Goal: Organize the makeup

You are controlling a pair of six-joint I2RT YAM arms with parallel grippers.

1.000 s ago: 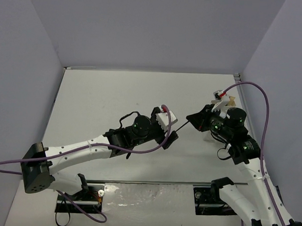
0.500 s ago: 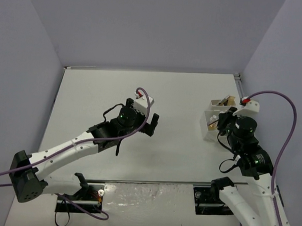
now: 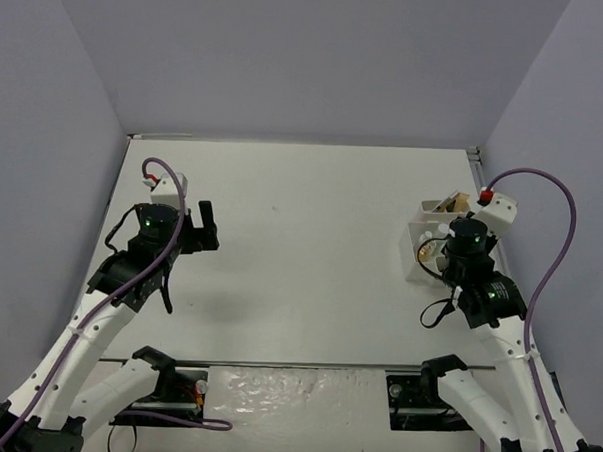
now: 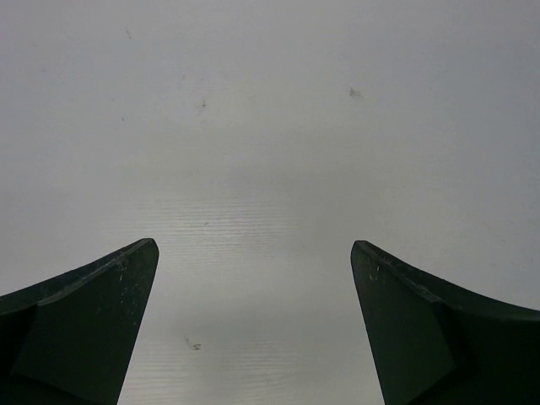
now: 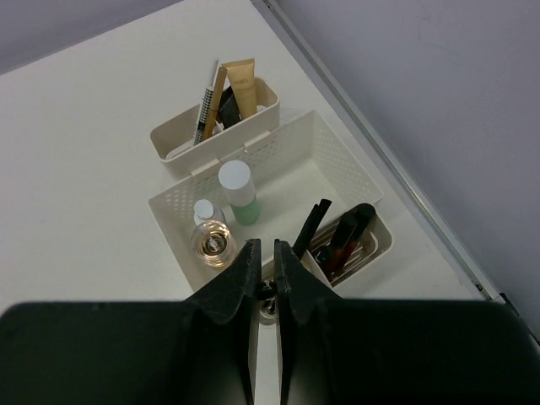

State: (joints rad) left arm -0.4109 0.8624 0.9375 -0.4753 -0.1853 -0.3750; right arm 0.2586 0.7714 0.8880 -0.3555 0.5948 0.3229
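— Since half a second back, the left arm has swung from the middle of the counter (image 3: 312, 216) out to its left side; the right arm has shifted too and hangs over the tray (image 5: 337, 156).

— What is the left gripper doing?

— I see the left gripper (image 4: 253, 243) released, jaws spread wide; its wrist view looks straight down on the counter.

— And the right?

— I have the right gripper (image 5: 265, 246) clenched, the two fingers all but touching; it hovers above the tray's near edge.

— Where is the makeup?

— What I can see of it sits in the tray, near the counter's right edge; the far compartment holds a beige bottle (image 5: 240, 84) leaning beside a tan stick (image 5: 217, 93) and a black-and-white stick (image 5: 207, 97); the big perforated compartment holds a green-based bottle (image 5: 239, 192) standing upright, a smaller white-capped bottle (image 5: 203, 211) just beside it, and a round glassy bottle (image 5: 211, 243) nearest my fingers; the small compartment on the right holds black and red sticks (image 5: 337, 236) propped at a slant; how many, I cannot tell.
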